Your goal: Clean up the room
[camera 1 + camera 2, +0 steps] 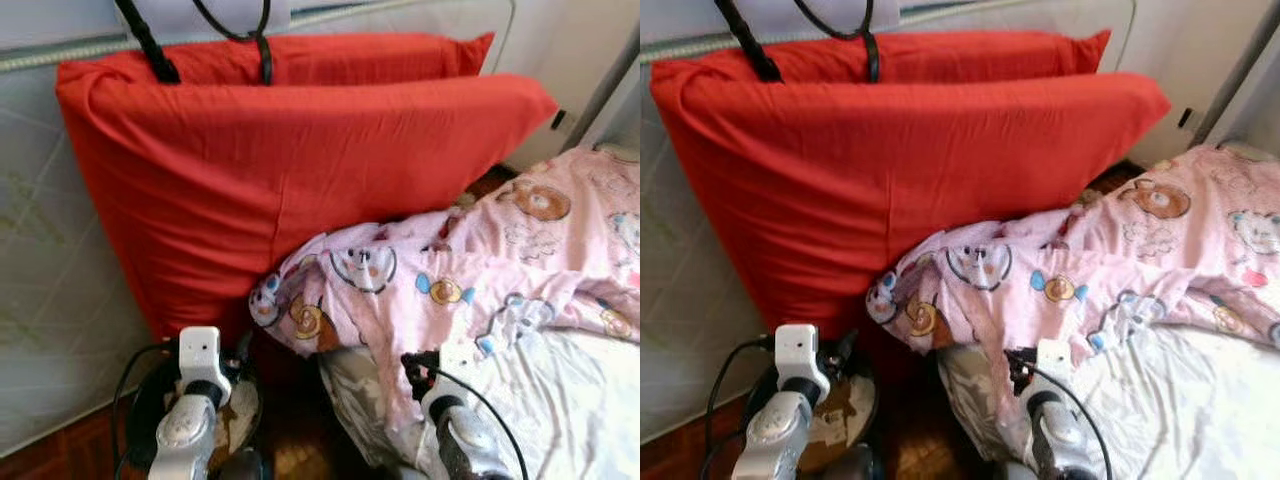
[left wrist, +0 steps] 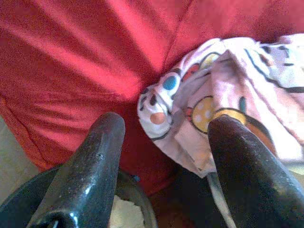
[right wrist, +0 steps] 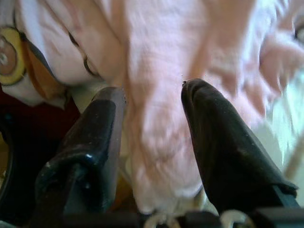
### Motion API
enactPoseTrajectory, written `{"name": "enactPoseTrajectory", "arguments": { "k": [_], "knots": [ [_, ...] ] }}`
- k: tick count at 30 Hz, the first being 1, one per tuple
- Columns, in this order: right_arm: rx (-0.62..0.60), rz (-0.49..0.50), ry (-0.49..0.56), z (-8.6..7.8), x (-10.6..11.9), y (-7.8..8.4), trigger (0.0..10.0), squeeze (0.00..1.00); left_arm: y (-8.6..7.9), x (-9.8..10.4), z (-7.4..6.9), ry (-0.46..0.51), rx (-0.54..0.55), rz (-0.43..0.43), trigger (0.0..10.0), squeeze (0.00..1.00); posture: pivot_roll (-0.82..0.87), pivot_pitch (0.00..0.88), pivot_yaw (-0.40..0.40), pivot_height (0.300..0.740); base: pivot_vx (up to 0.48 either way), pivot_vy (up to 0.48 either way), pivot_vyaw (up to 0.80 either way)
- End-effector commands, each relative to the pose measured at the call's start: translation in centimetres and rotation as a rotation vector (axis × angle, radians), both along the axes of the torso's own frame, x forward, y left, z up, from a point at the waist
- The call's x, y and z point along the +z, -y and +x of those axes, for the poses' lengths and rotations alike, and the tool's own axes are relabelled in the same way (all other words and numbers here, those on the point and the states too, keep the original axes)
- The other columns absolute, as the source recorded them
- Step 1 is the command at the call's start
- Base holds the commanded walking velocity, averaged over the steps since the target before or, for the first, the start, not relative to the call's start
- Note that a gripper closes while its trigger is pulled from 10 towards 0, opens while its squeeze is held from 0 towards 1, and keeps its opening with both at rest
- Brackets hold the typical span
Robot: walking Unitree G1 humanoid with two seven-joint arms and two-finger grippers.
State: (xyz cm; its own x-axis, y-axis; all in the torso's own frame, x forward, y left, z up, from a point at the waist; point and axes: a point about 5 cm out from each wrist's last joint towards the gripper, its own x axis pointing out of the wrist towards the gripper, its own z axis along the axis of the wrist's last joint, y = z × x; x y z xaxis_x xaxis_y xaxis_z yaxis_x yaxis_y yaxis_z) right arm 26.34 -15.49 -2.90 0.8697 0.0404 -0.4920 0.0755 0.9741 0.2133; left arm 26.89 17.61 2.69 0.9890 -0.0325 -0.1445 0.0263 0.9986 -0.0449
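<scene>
Your pink cartoon-print blanket (image 1: 470, 270) lies bunched over the bed's white sheet (image 1: 570, 400), one corner spilling off the edge toward the big red pillow (image 1: 290, 170), which leans upright against the mattress (image 1: 50, 300) behind it; I'd judge the blanket needs gathering or straightening. Your right hand (image 3: 152, 142) sits at the blanket's lower fold, its fingers (image 3: 223, 142) part-spread with pink cloth bulging between them, apparently gripping it. Your left hand (image 2: 161, 156) is spread wide and holds nothing, aimed at the blanket's spilled corner, just above a dark round bin (image 1: 235, 405) on the floor.
</scene>
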Motion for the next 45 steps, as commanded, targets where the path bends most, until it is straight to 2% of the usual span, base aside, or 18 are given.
{"name": "enactPoseTrajectory", "arguments": {
  "k": [1,3,4,13,19,30,31,32,33,34,45],
  "knots": [
    [-0.021,0.019,-0.023,0.3,0.1,-0.1,10.0,0.0,-0.1,-0.1,-0.2,-0.016,-0.001,0.005,10.0,0.0,0.02,0.079,-0.069,0.633,0.0,0.0,0.0],
    [-0.03,0.031,-0.032,0.4,0.1,-0.2,10.0,0.0,-0.1,0.0,-0.4,-0.013,0.0,0.005,10.0,0.0,0.03,0.092,-0.073,0.633,0.0,0.0,0.0],
    [-0.066,0.04,-0.062,0.7,0.1,-0.2,10.0,1.0,-0.2,0.2,-0.6,-0.004,0.001,0.012,10.0,0.0,0.05,0.115,-0.079,0.633,0.0,0.0,0.0],
    [-0.09,0.051,-0.074,1.7,0.8,-0.5,10.0,1.0,-0.8,1.5,-1.7,0.034,0.009,0.033,10.0,0.0,0.11,0.182,-0.087,0.633,0.0,0.0,0.0],
    [-0.128,0.069,-0.054,2.5,1.5,-0.7,10.0,1.0,-1.2,3.1,-3.5,0.057,0.018,0.049,10.0,0.0,0.16,0.245,-0.085,0.633,0.0,0.0,0.0],
    [-0.207,0.063,-0.023,3.8,2.7,-0.5,10.0,1.0,-1.0,4.8,-5.1,0.056,0.009,0.051,10.0,0.0,0.18,0.319,-0.08,0.633,0.0,0.0,0.0],
    [-0.213,0.069,-0.019,3.8,2.8,-0.6,10.0,0.79,-1.0,4.9,-5.3,0.053,0.008,0.049,10.0,0.0,0.18,0.331,-0.08,0.633,0.0,0.0,0.0],
    [-0.219,0.083,-0.014,3.9,2.8,-0.7,10.0,0.12,-0.8,5.0,-5.7,0.046,0.005,0.043,10.0,0.0,0.18,0.336,-0.08,0.633,0.0,0.0,0.0],
    [-0.219,0.083,-0.014,3.9,2.8,-0.7,10.0,0.12,-0.8,5.0,-5.7,0.046,0.005,0.043,10.0,0.0,0.18,0.336,-0.08,0.633,0.0,0.0,0.0],
    [-0.222,0.092,-0.013,3.9,2.9,-0.7,10.0,0.0,-0.7,5.1,-5.8,0.038,0.003,0.039,10.0,0.0,0.18,0.342,-0.08,0.633,0.0,0.0,0.0],
    [-0.265,0.087,-0.043,3.9,2.8,-0.5,10.0,0.0,-0.4,6.3,-7.4,0.008,0.002,0.035,10.0,0.0,0.21,0.392,-0.075,0.633,0.0,0.0,0.0]
  ]
}}
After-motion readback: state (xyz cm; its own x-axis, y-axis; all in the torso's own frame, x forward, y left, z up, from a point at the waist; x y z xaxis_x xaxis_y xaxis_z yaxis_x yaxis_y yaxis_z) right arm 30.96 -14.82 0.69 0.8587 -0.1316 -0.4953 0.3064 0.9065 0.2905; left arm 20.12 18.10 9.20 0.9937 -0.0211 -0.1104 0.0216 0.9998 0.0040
